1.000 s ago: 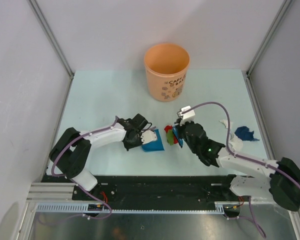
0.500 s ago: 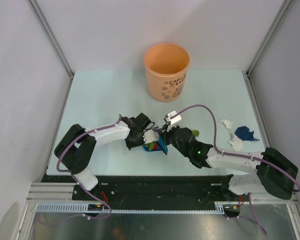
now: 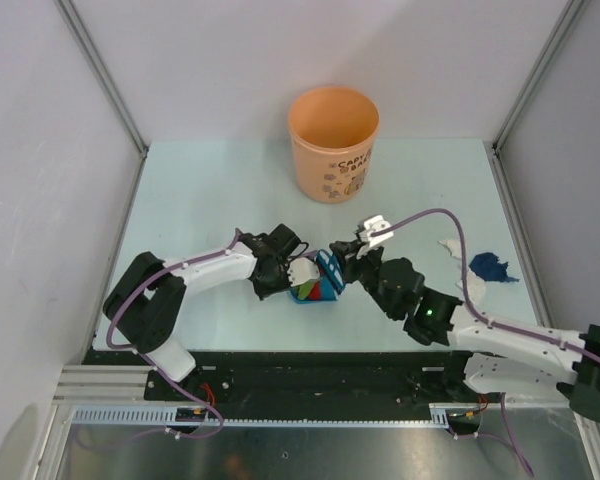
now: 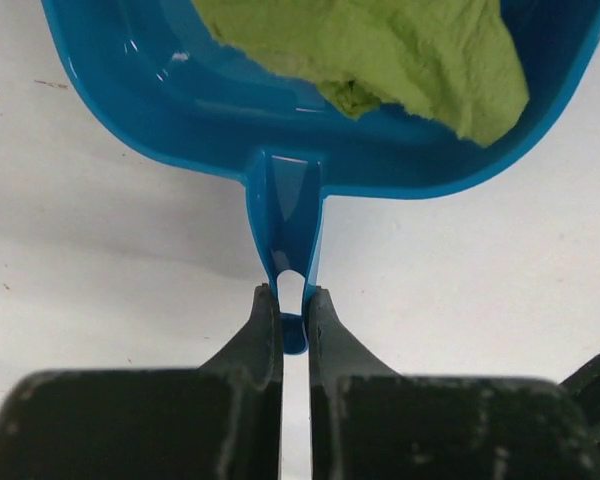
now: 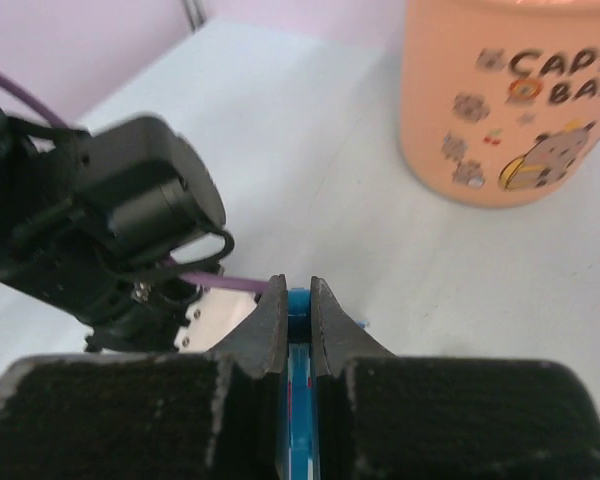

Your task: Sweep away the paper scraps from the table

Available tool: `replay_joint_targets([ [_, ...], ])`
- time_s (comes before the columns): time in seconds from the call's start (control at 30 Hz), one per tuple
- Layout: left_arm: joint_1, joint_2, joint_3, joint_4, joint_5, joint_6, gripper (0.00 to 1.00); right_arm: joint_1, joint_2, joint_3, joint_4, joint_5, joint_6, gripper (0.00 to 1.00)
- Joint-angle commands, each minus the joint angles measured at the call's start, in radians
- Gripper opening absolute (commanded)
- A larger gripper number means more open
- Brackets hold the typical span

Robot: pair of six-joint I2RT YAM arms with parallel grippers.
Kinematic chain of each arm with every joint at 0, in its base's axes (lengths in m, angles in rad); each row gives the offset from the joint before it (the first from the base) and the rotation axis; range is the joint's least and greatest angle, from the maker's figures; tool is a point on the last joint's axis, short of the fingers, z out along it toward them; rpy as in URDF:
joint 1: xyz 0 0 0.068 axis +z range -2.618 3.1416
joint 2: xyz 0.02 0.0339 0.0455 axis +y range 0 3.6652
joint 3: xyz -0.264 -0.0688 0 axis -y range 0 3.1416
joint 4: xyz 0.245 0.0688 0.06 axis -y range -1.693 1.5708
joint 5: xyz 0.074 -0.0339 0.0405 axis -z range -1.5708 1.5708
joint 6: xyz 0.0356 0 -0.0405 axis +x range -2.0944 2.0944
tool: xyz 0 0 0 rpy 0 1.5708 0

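Brush [image 5: 298, 400] clamped in the right gripper [image 5: 297, 300] had just shoved green and red paper scraps [image 4: 380, 50] into the dustpan [image 4: 130, 90] pinched by the left gripper [image 4: 293, 300] in front of the orange bucket [image 3: 333, 150], so only white, blue and green bits [image 3: 488, 267] off to its right remained.

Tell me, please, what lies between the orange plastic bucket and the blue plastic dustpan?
Only bare mint-green tabletop, as the top external view shows, separates the orange plastic bucket from the blue plastic dustpan.
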Motion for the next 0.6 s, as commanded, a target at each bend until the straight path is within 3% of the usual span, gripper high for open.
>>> replay_joint_targets([
  [0.0, 0.013, -0.064, 0.036, 0.016, 0.07, -0.033, 0.0, 0.009, -0.111, 0.051, -0.02, 0.103, -0.034, 0.0],
  [0.3, 0.025, -0.248, 0.147, 0.011, 0.069, -0.042, 0.0, -0.048, -0.263, 0.051, -0.2, 0.327, -0.074, 0.0],
  [0.43, 0.025, -0.264, 0.285, 0.01, -0.052, -0.07, 0.0, -0.111, -0.324, 0.045, -0.292, 0.329, -0.037, 0.0],
  [0.53, 0.027, -0.207, 0.445, 0.008, -0.153, -0.047, 0.0, -0.137, -0.361, 0.037, -0.339, 0.323, -0.015, 0.0],
  [0.57, 0.027, -0.155, 0.535, 0.01, -0.245, -0.035, 0.0, -0.14, -0.367, 0.036, -0.347, 0.323, -0.011, 0.0],
])
